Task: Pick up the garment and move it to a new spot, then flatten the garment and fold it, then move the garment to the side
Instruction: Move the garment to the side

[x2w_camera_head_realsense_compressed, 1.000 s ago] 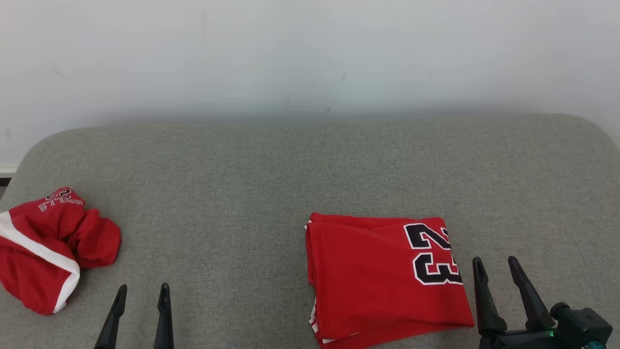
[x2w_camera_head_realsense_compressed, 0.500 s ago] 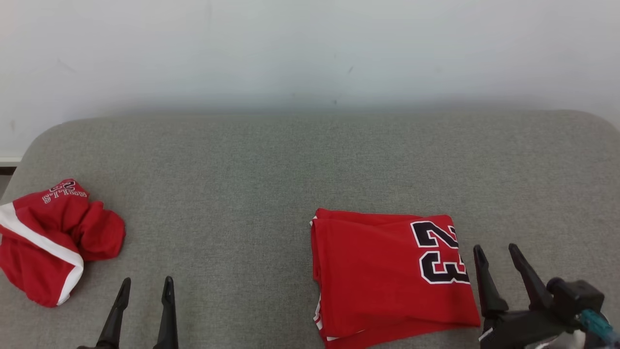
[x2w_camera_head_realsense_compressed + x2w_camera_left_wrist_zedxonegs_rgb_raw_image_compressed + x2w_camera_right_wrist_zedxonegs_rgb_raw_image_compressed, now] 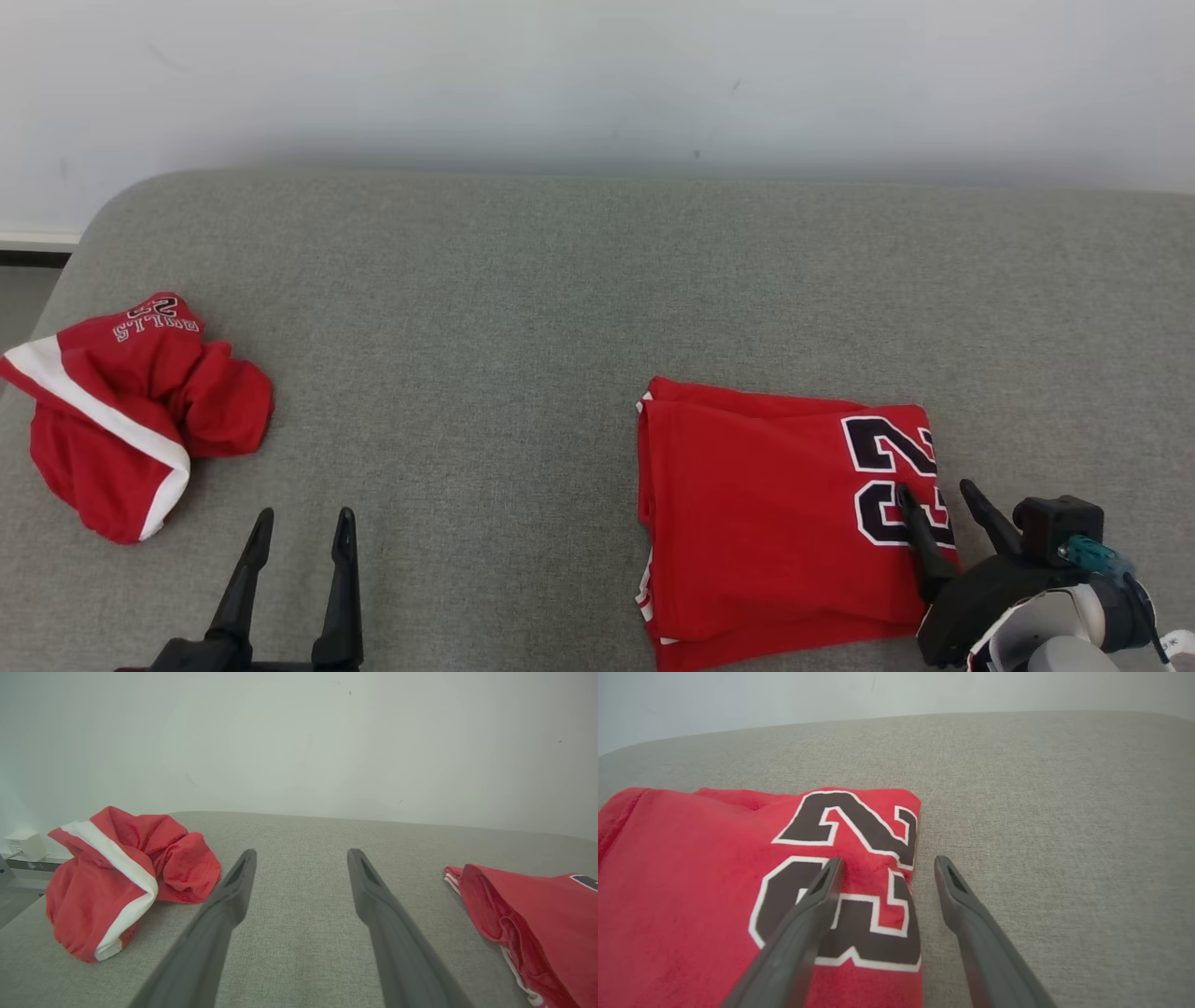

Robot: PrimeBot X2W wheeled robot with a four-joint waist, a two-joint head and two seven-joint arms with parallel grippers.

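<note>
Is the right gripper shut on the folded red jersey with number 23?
No, the right gripper is open, its fingers straddling the edge of the folded red jersey.

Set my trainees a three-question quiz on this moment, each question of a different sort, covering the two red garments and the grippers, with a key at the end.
1. True or false: the left gripper is touching the crumpled red garment.
2. Where do the fingers of the open right gripper stand?
A) one over the folded red jersey, one over the grey cushion
B) both over the cushion, apart from the jersey
C) both closed on the crumpled garment
3. Fill in: the number printed on the jersey is ___.
Key: 1 false; 2 A; 3 23.
</note>
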